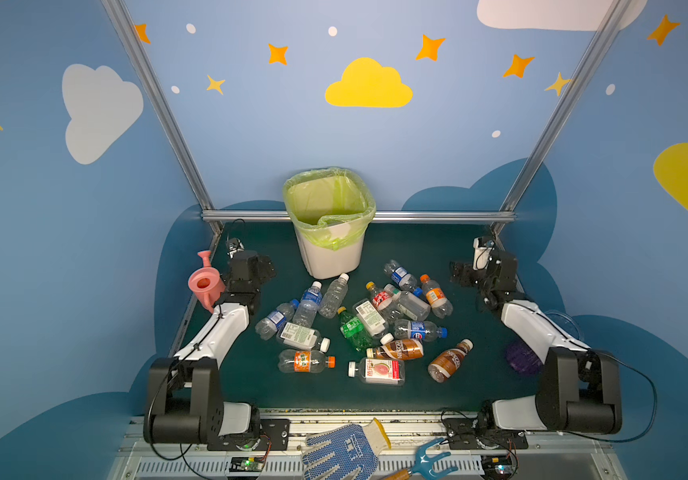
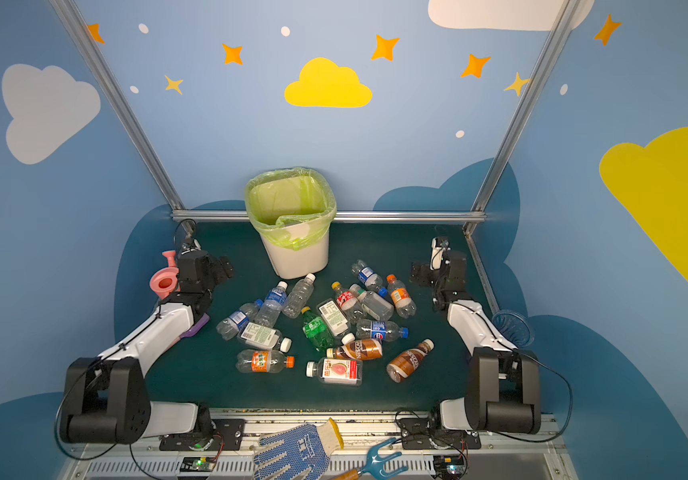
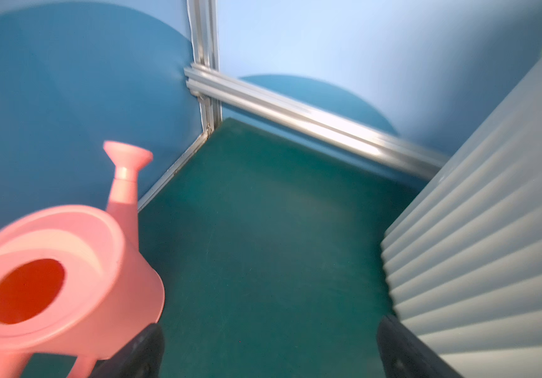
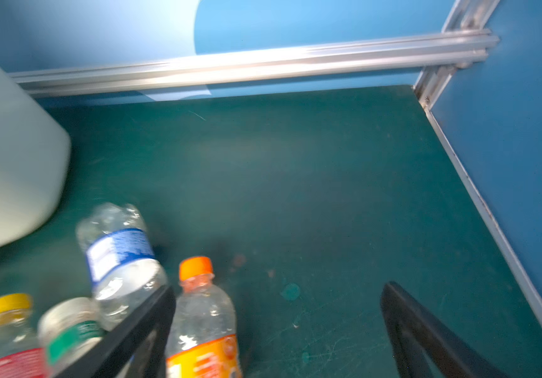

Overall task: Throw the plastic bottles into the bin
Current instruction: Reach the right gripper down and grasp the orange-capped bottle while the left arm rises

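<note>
**Bin.** We record the bin [image 1: 331, 253] standing upright at the back middle of the green table [image 1: 438, 257], white and lined with a yellow-green bag folded over its rim; in both top views nothing shows inside it but the liner.

**Bottles.** We find the plastic bottles [image 1: 359, 328] all lying on the table in a loose heap in front of the bin, none in it. Among them we note:
- a green bottle [image 1: 352, 330] near the middle of the heap;
- two brown coffee bottles [image 1: 400, 350] toward the front right, the second a little apart from the first;
- an orange-capped bottle [image 4: 202, 327] at the heap's right edge (partly between the right gripper's fingers in the right wrist view, untouched as far as we can tell);
- a blue-labelled clear bottle [image 4: 117, 258] just beside it.

**Grippers.** We see the left gripper [image 3: 269, 353] with its jaws spread wide and nothing between them, poised between the pink watering can [image 3: 60, 271] and the bin's ribbed wall. We see the right gripper [image 4: 279, 330] likewise spread wide, clamped on nothing, well above the table at the right of the heap.

**Sundries.** We list a dotted work glove [image 1: 344, 453] and a blue hand fork [image 1: 429, 461] on the front rail.
</note>
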Controlling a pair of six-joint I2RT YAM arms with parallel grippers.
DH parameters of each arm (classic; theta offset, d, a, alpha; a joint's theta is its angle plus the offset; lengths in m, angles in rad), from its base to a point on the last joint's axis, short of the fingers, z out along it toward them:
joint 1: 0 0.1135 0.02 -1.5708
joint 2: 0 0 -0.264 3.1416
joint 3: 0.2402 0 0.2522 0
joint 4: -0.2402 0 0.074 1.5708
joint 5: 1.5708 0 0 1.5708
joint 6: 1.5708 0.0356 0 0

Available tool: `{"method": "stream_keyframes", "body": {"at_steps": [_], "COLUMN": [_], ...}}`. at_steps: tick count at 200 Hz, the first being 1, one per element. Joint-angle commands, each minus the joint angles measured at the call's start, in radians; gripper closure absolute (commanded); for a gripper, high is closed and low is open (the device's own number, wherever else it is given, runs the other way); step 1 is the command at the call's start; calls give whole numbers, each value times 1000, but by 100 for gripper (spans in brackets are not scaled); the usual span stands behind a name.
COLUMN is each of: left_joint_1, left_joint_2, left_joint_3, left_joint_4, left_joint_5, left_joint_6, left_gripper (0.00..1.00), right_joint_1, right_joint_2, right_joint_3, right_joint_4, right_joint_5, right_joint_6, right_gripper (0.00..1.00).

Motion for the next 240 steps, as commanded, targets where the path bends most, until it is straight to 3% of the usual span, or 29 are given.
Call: {"method": "stream_keyframes", "body": {"at_steps": [1,25,44,77,119,144,240], "left_joint_1": [-10,-15,-18,-19,-18,-18,-18], "left_joint_2": [-24,-43,-40,-17,22,27,32], "left_joint_3": [-16,-26,-23,-15,19,25,29], "left_joint_4": [-283,-344,-367,-379,-407,-405,-421], "left_joint_5": [-12,-6,0,2,12,19,31], "left_joint_6": [-141,-229,-248,-233,-215,-211,-199], "left_gripper": [0,0,0,0,0,0,0], "right_joint_1": [47,124,154,156,156,154,156], "right_joint_2": [49,152,237,342,436,474,617], "right_joint_3": [157,275,345,429,481,493,614], "right_joint_4": [-436,-580,-669,-762,-826,-837,-901], "right_joint_5": [-54,-53,19,77,139,111,155], "right_joint_6": [37,32,26,1,-46,-60,-112], "right_gripper": [4,4,6,17,22,29,32]}}
